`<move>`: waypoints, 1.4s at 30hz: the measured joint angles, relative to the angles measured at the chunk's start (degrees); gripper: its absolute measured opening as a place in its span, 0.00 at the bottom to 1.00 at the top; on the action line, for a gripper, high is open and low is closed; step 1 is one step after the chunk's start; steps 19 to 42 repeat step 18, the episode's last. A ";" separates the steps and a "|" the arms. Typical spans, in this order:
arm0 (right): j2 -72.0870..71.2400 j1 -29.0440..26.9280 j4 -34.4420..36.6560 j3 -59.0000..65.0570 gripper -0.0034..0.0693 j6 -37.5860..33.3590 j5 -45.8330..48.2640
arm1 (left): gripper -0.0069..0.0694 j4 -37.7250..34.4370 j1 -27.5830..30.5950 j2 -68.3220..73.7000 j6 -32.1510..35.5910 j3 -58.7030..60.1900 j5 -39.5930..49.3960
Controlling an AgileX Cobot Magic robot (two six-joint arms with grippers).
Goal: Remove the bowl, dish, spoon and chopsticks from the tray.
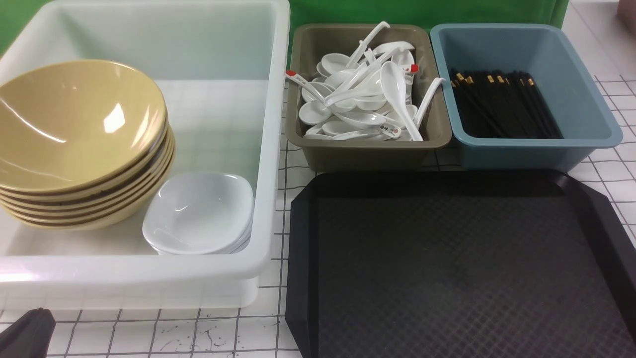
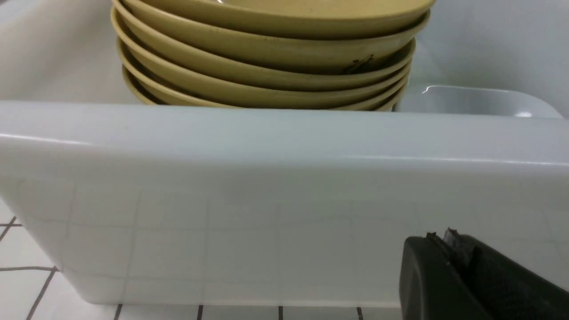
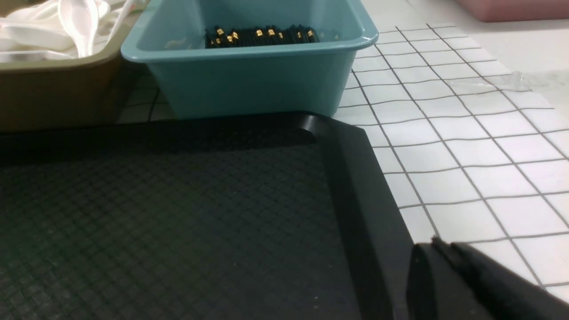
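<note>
Bowls (image 1: 84,129), mustard-yellow and glossy, are sitting in a stack inside a translucent white tub (image 1: 264,149) to the left of the black tray (image 1: 447,258); the top one is opening upward, its round rim tilting out of line with those below. White dishes (image 1: 198,214) are resting in the same tub, between the bowls and the tray, their hollows facing up and their rounded-square rims leaning slightly. Which bowl or dish is belonging to the task, the views are not showing.

Just beyond the left part of the tray, white spoons (image 1: 397,94) are filling an olive-brown bin (image 1: 367,154), their long axes crossing in many directions; one long spoon on top is pointing its handle toward the tray, its scoop lying at the far end. Beside that bin, beyond the right part of the tray, black chopsticks (image 1: 507,109) are lying bundled in a blue bin (image 1: 536,154), their long axes running roughly toward the tray and their gold-banded ends pointing away from it.

On the white, grid-lined worktop (image 1: 218,328), the tray is showing its textured floor. The left claw (image 2: 446,233) is hovering left of the tray, on the near side of the tub, its tips pressing together around nothing. The right claw (image 3: 438,242) is appearing blurred over the tray's right side, its tips seemingly meeting, also holding nothing.
</note>
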 joint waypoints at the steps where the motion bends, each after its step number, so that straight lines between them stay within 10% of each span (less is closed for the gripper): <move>1: 0.00 0.00 0.00 0.00 0.15 0.00 0.00 | 0.07 0.00 0.00 0.00 0.00 0.00 0.00; 42: 0.00 0.00 0.00 0.00 0.17 0.00 0.04 | 0.07 0.05 0.00 0.00 0.21 0.00 0.00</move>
